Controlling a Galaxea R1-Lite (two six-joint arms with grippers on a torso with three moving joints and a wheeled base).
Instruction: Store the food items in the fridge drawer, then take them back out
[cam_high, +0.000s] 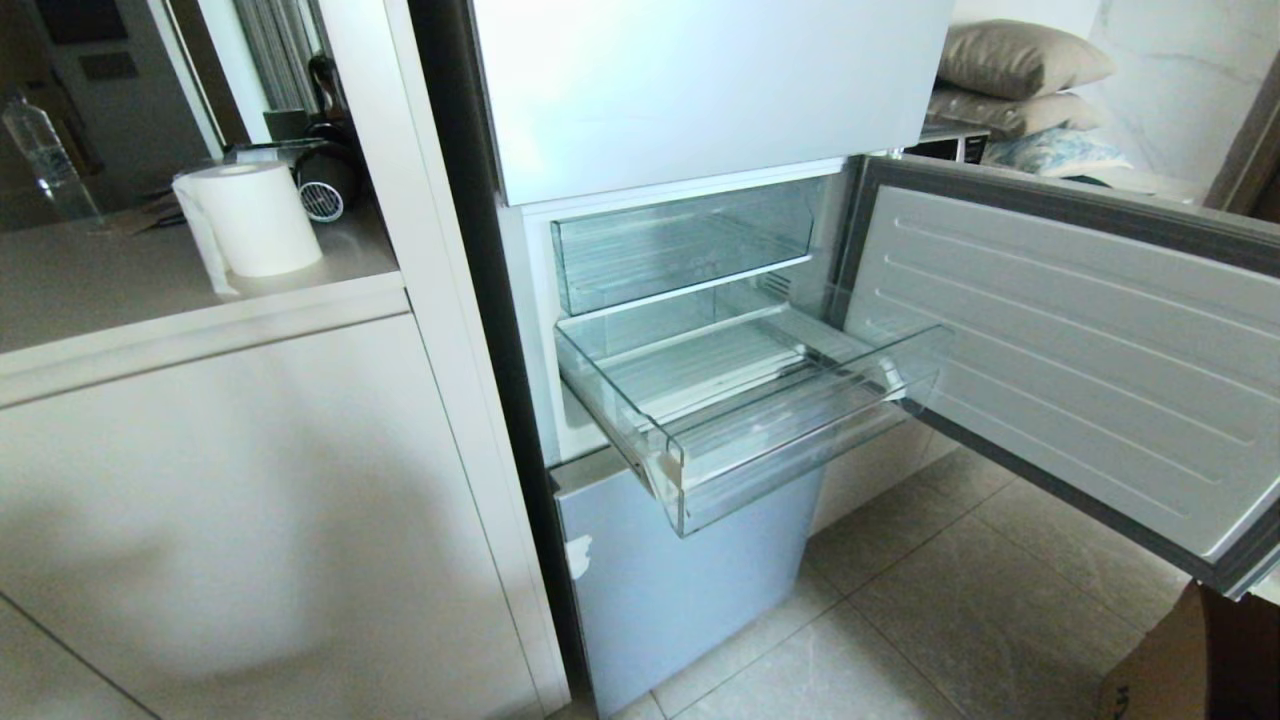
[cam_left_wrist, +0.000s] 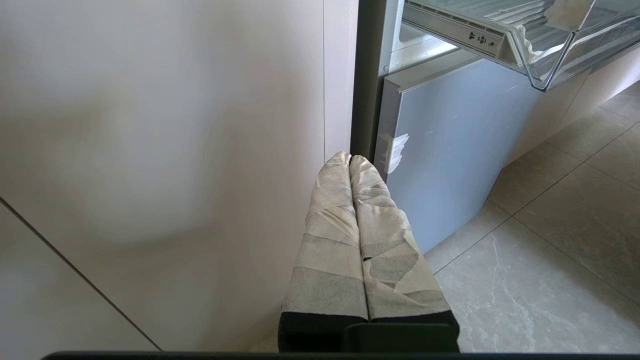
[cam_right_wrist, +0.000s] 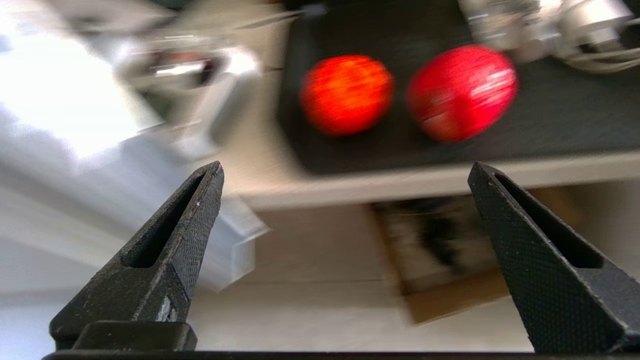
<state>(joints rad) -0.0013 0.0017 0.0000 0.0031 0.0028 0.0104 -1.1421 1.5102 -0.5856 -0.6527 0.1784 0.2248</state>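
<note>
The fridge drawer (cam_high: 790, 440), a wide clear bin with a ribbed floor, stands pulled out and holds nothing; one of its corners (cam_left_wrist: 540, 55) shows in the left wrist view. Two round red fruits, the food items (cam_right_wrist: 346, 94) (cam_right_wrist: 462, 91), lie side by side on a dark mat (cam_right_wrist: 560, 120) on a pale counter, blurred in the right wrist view. My right gripper (cam_right_wrist: 346, 170) is open, apart from the fruits, with nothing between its fingers. My left gripper (cam_left_wrist: 350, 160) is shut, its taped fingers low beside the fridge's lower front. Neither arm shows in the head view.
The fridge door (cam_high: 1080, 350) hangs open to the right. A second clear bin (cam_high: 685, 245) sits above the drawer. A paper roll (cam_high: 255, 215) stands on the left counter. A cardboard box (cam_right_wrist: 450, 260) lies on the tiled floor (cam_high: 950, 610).
</note>
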